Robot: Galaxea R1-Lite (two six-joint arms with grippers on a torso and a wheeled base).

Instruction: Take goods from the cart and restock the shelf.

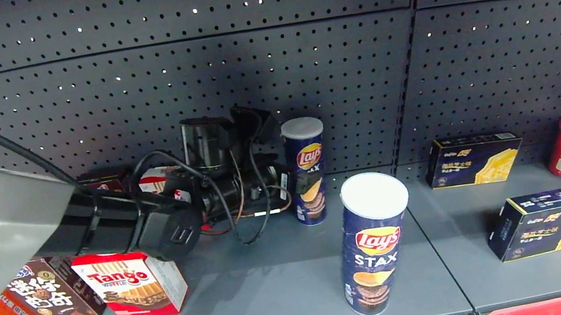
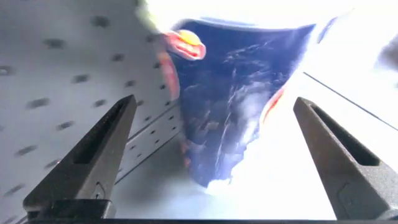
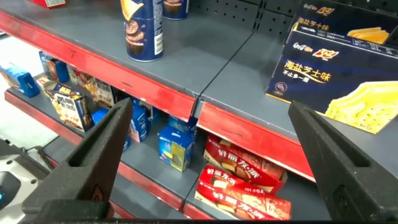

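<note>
Left arm is deep in over the shelf [image 1: 276, 284], and the left hand [image 2: 214, 104] is spread wide, one finger on each side of a blue chip can [image 1: 307, 170] with a clear gap on both sides. It grips nothing. The can stands upright at the back, just in front of the pegboard wall [image 1: 193, 82]. A second chip can [image 1: 375, 243] stands nearer the front edge, well apart from the first.

I'd call this the let-go: the can is on its base and the hand now has to come away. Doing that well means keeping the fingers wide and drawing straight back along the line the arm came in on. Any sideways swing and a fingertip clips that tall, narrow can, which looks easy to tip. Watch the other side too: the red wafer box [image 1: 134, 288] sits just under the forearm, so a slight lift before backing out seems wise.

The right hand [image 3: 209, 107] hangs out in front of the shelf's red lip, jaws wide apart and empty, looking ready for the next item.
</note>
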